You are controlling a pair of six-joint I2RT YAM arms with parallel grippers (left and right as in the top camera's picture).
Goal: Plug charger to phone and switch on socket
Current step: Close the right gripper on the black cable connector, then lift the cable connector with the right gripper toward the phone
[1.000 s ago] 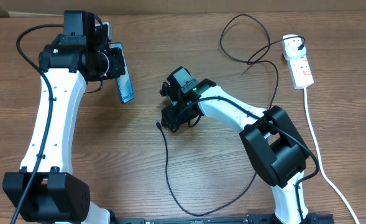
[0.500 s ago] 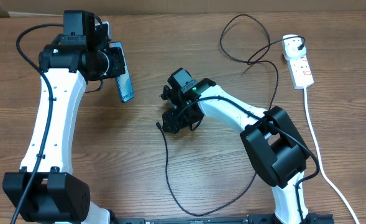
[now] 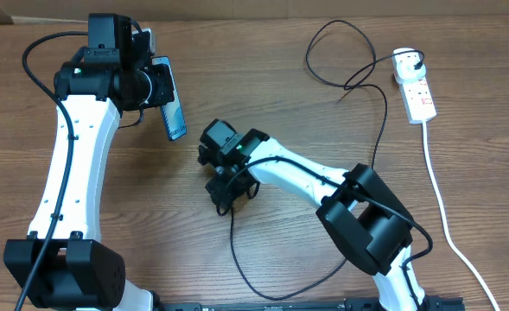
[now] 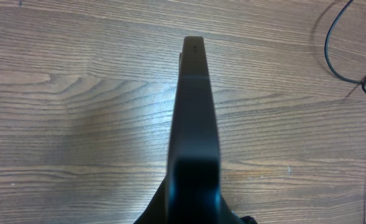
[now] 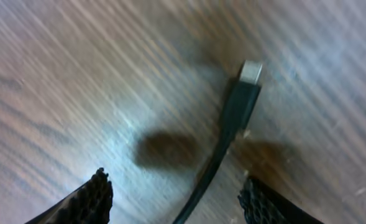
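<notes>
holding the phone [image 3: 176, 115] on its edge, the left gripper [image 3: 162, 91] is closed on it. the right gripper [image 5: 176, 199] is partly open and has nothing in it, low over the charger [image 5: 232, 115] on the surface [image 3: 107, 225] - the cable runs between the fingers [image 5: 89, 196], touching neither. the socket [image 3: 418, 93] lies far right.

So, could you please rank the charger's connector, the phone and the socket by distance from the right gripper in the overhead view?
1. Charger's connector, beneath the right gripper.
2. Phone, upper left, in the left gripper.
3. Socket, far upper right.
</notes>
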